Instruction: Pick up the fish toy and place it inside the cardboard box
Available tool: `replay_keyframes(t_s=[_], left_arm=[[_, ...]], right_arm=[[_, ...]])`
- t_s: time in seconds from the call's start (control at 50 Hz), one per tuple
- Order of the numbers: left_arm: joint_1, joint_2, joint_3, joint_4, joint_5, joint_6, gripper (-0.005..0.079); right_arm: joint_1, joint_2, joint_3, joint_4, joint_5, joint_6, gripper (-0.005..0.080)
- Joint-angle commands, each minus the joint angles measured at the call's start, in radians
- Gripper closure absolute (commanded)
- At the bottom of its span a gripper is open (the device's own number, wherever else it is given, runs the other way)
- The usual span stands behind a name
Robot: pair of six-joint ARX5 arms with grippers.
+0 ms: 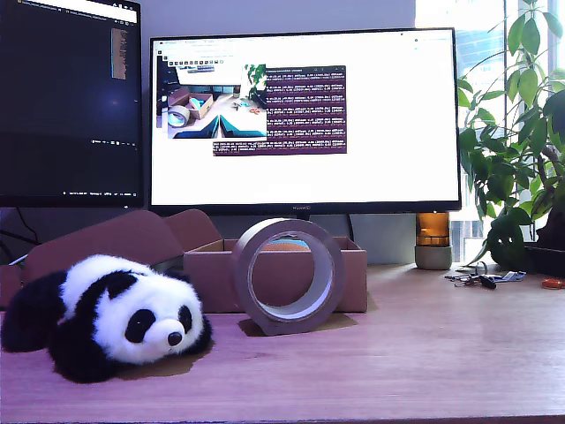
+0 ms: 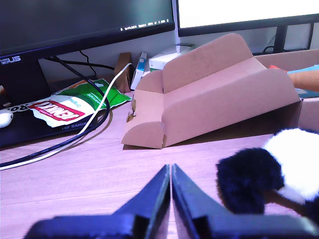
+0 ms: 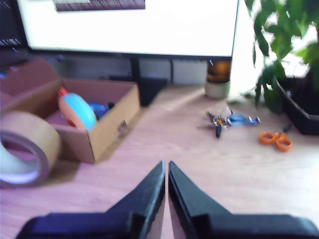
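Inside the box, leaning against its near wall, the fish already rests: we see its teal-blue band bulging above the rim and an orange edge behind it in the second wrist view. In the first wrist view its orange side and some teal-blue show past the raised flap, and in the exterior view part of the fish shows through the hole of the tape roll.

Our second gripper sits low over the bare table, jaws pressed together, holding nothing. The fish lies ahead of those tips and off toward the roll, well apart from them. Our first gripper is likewise closed and empty, with the panda just beside it and the box's flap rising ahead. We judge the second gripper the nearer, with the clearer line to the fish. Its long axis we cannot fix; the blur leaves only a rounded, tilted hump.

The fish looks soft and plush, likely to squash under a pinch. The box is matte brown cardboard, shallow, flaps standing. The roll is smooth glossy tape, upright on its edge, touching or nearly touching the box's front. The table is pale wood grain.

By how things lie, we judge the placing done.
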Motion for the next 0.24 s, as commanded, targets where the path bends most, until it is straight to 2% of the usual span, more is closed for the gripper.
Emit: replay_keyframes(t_s=[0.0, 0.22], left_arm=[[0.004, -0.004, -0.022, 0.005, 0.001, 0.004, 0.0755], [0.004, -0.004, -0.022, 0.005, 0.001, 0.004, 0.0755]], right_arm=[[0.005, -0.021, 0.002, 0.026, 0.001, -0.003, 0.0759], [0.005, -0.025, 0.003, 0.035, 0.001, -0.004, 0.0759]])
